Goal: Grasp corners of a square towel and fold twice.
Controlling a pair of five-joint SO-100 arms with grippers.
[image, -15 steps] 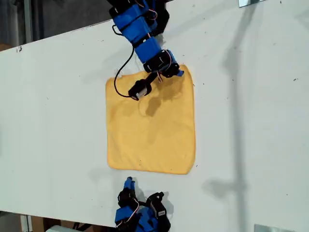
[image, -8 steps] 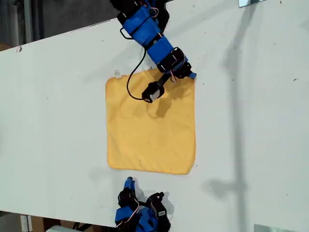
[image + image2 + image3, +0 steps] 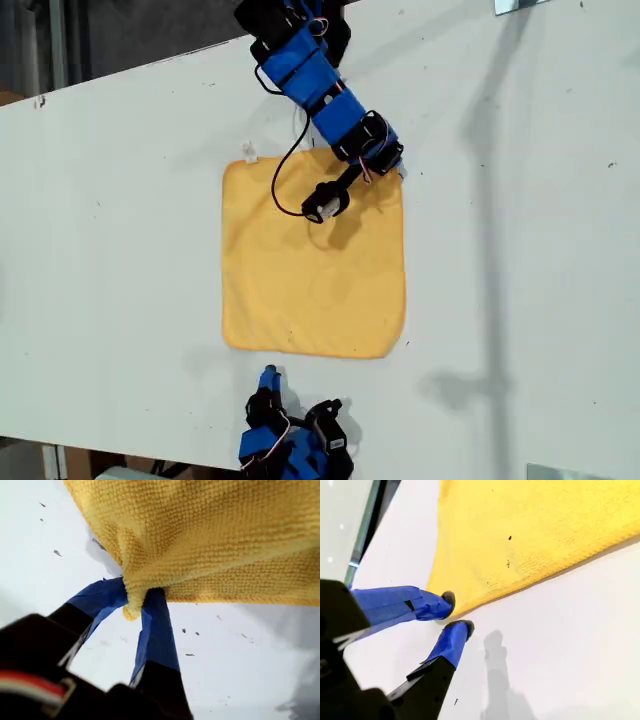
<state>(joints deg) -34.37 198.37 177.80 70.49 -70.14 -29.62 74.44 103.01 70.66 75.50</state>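
The yellow-orange towel (image 3: 310,270) lies flat and square on the white table (image 3: 520,250), its small white tag (image 3: 247,152) at the corner in the exterior view's upper left. My first gripper (image 3: 392,160) sits at the corner in that view's upper right. The first wrist view shows my first gripper (image 3: 135,602) shut on that corner (image 3: 131,611), which bunches the towel (image 3: 210,535) between the blue fingers. My second gripper (image 3: 268,378) hovers just off the corner in the exterior view's lower left. There my second gripper (image 3: 456,612) stands open beside the towel (image 3: 520,535) edge, holding nothing.
The first arm's wrist camera (image 3: 323,203) and its black cable hang over the towel's upper part. The table's edge runs along the exterior view's upper left, with dark floor beyond. Metal pieces (image 3: 515,5) sit at that view's right corners.
The first arm has swung along the towel's top edge toward the exterior view's right, reaching the corner and uncovering the white tag. The second arm has stayed put.
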